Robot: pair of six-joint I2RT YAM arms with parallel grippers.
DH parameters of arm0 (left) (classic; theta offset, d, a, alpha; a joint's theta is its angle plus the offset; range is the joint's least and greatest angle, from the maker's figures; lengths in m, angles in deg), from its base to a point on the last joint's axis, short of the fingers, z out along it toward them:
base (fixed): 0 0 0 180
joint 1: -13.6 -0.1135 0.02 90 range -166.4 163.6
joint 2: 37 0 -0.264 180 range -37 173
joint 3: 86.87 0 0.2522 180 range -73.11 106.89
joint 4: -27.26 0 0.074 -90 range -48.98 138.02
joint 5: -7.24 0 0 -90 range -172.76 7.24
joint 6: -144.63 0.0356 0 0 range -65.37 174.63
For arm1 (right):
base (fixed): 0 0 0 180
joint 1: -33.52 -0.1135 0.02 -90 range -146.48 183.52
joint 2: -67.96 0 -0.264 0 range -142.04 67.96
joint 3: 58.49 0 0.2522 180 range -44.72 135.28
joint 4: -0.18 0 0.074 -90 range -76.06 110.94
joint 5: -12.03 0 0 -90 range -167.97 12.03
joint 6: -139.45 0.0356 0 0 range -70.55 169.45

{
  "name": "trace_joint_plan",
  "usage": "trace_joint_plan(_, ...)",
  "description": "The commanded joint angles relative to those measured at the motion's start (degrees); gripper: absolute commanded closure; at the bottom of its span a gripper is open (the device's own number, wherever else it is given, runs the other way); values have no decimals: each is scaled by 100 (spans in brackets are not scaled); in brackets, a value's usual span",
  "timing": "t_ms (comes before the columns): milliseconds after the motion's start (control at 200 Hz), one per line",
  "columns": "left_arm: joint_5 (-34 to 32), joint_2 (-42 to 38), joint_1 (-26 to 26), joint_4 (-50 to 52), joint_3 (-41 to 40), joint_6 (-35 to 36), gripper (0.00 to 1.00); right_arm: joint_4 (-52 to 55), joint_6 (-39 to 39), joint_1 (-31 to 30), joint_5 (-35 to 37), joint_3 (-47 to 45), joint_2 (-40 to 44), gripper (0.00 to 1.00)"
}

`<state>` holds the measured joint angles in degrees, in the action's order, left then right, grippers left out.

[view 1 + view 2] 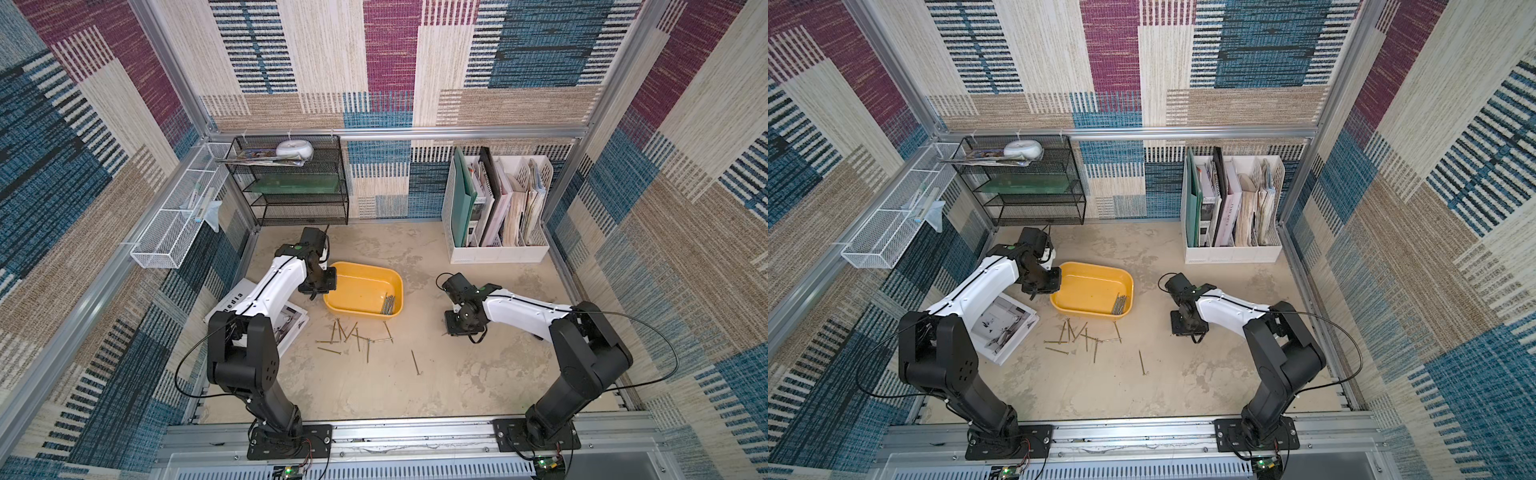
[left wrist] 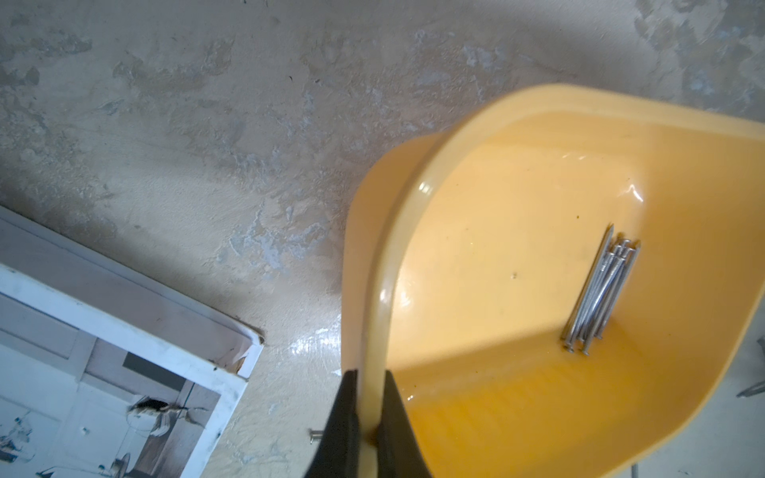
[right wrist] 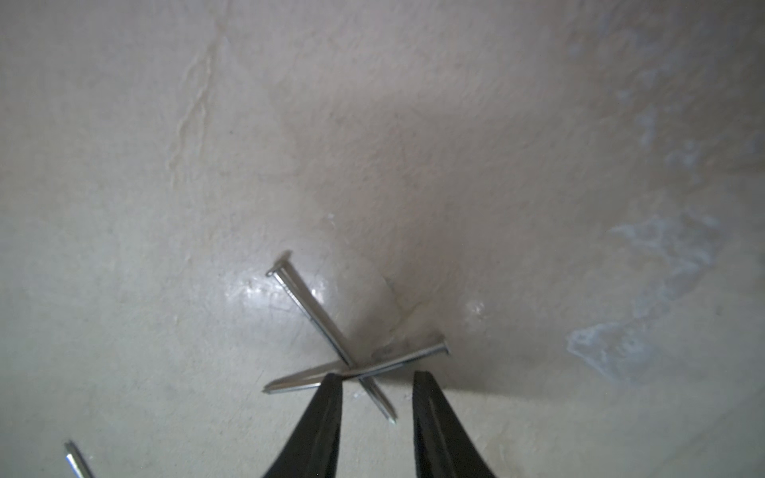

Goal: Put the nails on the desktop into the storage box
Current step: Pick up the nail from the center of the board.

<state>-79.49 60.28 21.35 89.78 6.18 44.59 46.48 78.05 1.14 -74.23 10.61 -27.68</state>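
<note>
The yellow storage box (image 1: pixel 357 291) (image 1: pixel 1088 286) stands left of centre on the desktop (image 1: pixel 415 266). My left gripper (image 2: pixel 369 414) (image 1: pixel 322 293) is shut on the rim (image 2: pixel 383 298) at its left end. A bundle of nails (image 1: pixel 388 304) (image 1: pixel 1119 304) (image 2: pixel 600 289) lies against its right wall. Several loose nails (image 1: pixel 353 336) (image 1: pixel 1084 336) lie scattered in front of it, and a single nail (image 1: pixel 415 362) lies farther right. My right gripper (image 3: pixel 377 378) (image 1: pixel 453 330) points down at the desktop, open, with two crossed nails (image 3: pixel 331 331) at its fingertips, one under the left fingertip.
A magazine (image 1: pixel 291 324) (image 2: pixel 103 372) lies under my left arm, left of the box. A black mesh rack (image 1: pixel 291 183) and a white file organiser (image 1: pixel 494 208) stand along the back wall. A white mesh basket (image 1: pixel 174 220) hangs on the left wall.
</note>
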Motion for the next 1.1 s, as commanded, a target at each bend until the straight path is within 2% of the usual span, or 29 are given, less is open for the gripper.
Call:
trace_joint_plan(0,172,2,-10,-16,89,36,100,-170,172,60,-141,-9,-51,64)
trace_joint_plan(476,202,14,-15,-13,96,35,100,-246,17,294,-206,234,-333,63)
trace_joint_plan(781,174,22,-10,10,100,46,100,-57,-206,328,-175,489,-753,79)
trace_joint_plan(1091,176,27,-10,20,104,46,100,134,-521,320,-95,444,-964,84)
